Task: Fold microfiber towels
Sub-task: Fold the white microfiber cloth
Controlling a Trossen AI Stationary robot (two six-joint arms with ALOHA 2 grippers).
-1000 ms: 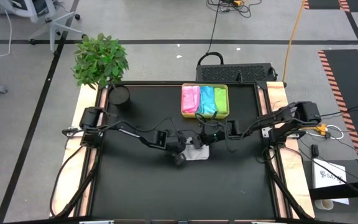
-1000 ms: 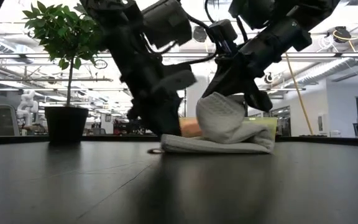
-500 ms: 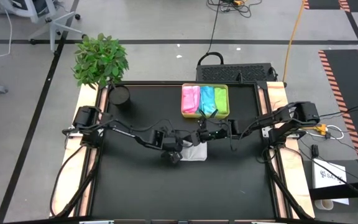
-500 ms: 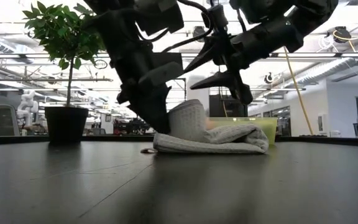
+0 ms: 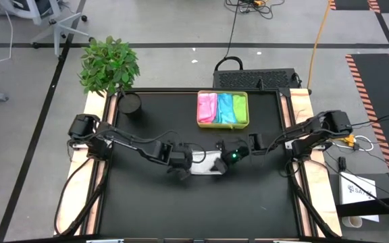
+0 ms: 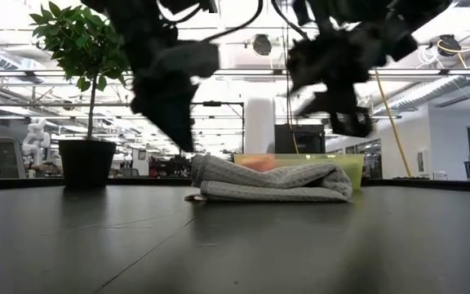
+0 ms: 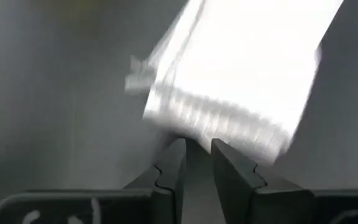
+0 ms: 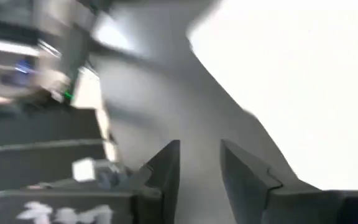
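Note:
A white microfiber towel lies folded in several layers on the black table, its fold rounded at the right end. My left gripper hangs just above and left of the towel's left end. Its fingers stand a little apart with nothing between them, and the towel's edge lies just beyond their tips. My right gripper is open above the towel's right end, clear of it. Pink, light blue and lime green towels lie folded in the yellow-green tray.
The tray stands at the table's far middle, behind the white towel. A plant in a dark round pot stands at the far left corner. Bare black table lies on the near side of the towel.
My right gripper has let go of the towel's raised upper layer and risen, shifting toward the right and near edges. That layer has dropped flat onto the lower one. My left gripper has lifted off the towel's left end and drawn back toward the table's left.

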